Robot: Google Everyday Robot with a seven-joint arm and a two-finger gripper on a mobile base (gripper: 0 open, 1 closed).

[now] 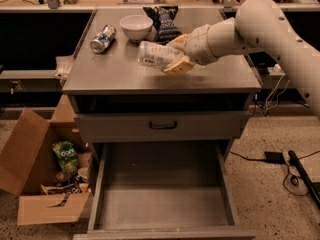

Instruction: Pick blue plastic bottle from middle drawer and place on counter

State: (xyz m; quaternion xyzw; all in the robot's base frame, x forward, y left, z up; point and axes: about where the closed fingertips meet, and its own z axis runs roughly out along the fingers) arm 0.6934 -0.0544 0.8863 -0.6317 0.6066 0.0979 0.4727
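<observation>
My gripper (172,54) is shut on the blue plastic bottle (152,54), a clear bottle with a pale label, lying sideways in the tan fingers (176,65). It hangs just above the middle of the grey counter (115,71). The white arm reaches in from the upper right. Below, the middle drawer (162,204) stands pulled open, with a bare flat floor.
On the counter's back stand a blue-and-silver can (102,38), a white bowl (136,26) and a dark snack bag (162,21). A closed drawer front with a black handle (163,126) sits above the open drawer. An open cardboard box (45,179) of snacks lies left; cables at right.
</observation>
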